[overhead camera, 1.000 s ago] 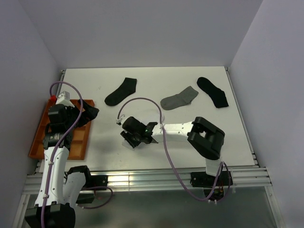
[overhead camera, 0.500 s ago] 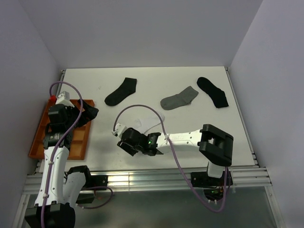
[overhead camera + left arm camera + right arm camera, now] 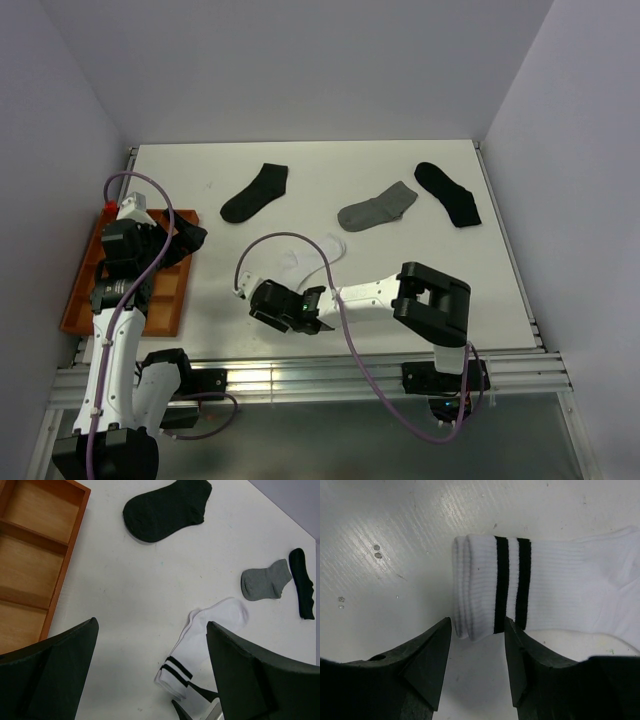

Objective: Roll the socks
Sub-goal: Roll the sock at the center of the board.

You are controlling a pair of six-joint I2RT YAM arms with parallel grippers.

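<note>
Striped sock (image 3: 560,585), toe end out of view

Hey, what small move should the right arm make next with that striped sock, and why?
Probably ease the right fingers forward and down, then close on the striped cuff. They stand open, straddling its near corner, and the sock lies flat and unrolled on the table.

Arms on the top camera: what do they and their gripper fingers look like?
Left arm and right arm: white links, black joint housings, each trailing a looping purple cable. Fingers are matte black wedges.
</note>
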